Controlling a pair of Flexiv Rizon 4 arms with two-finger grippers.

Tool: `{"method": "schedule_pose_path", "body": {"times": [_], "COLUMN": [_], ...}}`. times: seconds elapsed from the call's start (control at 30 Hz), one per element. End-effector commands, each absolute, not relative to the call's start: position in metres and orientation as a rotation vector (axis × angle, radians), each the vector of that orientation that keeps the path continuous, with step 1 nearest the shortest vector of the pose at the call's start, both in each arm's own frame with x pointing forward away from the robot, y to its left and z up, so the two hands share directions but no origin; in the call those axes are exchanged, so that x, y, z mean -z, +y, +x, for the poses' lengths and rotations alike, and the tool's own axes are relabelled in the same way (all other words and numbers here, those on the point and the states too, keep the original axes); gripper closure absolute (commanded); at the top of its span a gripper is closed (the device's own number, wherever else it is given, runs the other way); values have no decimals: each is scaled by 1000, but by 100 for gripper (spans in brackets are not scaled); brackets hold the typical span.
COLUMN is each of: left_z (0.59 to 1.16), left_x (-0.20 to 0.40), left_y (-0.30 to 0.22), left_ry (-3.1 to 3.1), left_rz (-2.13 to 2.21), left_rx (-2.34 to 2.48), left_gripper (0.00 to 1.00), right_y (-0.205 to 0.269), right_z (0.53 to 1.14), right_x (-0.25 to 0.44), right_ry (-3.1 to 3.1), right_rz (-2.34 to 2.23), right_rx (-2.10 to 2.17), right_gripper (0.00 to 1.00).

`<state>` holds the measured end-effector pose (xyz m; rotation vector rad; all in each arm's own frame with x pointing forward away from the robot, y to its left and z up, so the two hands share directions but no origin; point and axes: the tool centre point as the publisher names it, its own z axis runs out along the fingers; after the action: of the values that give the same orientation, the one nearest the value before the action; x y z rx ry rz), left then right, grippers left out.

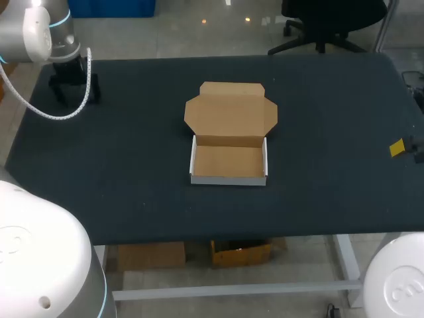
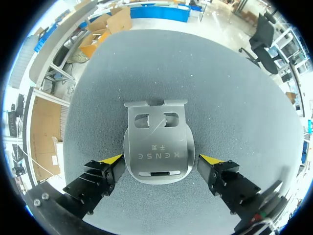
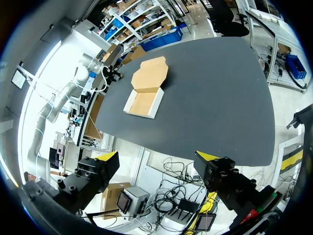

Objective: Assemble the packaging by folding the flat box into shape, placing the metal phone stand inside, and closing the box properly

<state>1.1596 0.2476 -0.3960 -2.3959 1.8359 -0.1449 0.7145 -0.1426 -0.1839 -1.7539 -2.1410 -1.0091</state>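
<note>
The cardboard box (image 1: 228,142) stands folded into an open tray mid-table, its brown lid (image 1: 230,111) lying flat behind it with side flaps spread. The tray looks empty. The box also shows far ahead of my right gripper (image 3: 145,88). A silver metal phone stand (image 2: 157,147) lies flat on the dark table, between the fingers of my open left gripper (image 2: 160,161), which do not clamp it. In the head view my left gripper (image 1: 74,85) hangs over the table's far left corner and hides the stand. My right gripper (image 3: 159,156) stands open and empty above the table's right end (image 1: 401,148).
The dark table (image 1: 132,172) carries only the box and the stand. My left arm's white cable (image 1: 40,109) loops over the far left corner.
</note>
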Motion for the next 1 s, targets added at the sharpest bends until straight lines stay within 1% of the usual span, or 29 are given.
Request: {"method": "schedule_pose_path", "body": {"times": [0.03, 0.97, 1.0], "left_z": [1164, 1168, 1168], "left_x": [397, 396, 395], "left_y": [248, 250, 250], "left_ry": [1839, 1859, 1859], "left_rz": [-2399, -2382, -2381], "left_rx": [135, 136, 136], "left_gripper": [0, 0, 1], "right_y": [-143, -143, -143], "right_z": [713, 713, 713], "right_x": [182, 182, 182], "right_ry": [-2140, -2140, -2140], "right_rz": [-1753, -1753, -1753], "right_rx": [1008, 1008, 1008], "right_gripper": [0, 0, 0]}}
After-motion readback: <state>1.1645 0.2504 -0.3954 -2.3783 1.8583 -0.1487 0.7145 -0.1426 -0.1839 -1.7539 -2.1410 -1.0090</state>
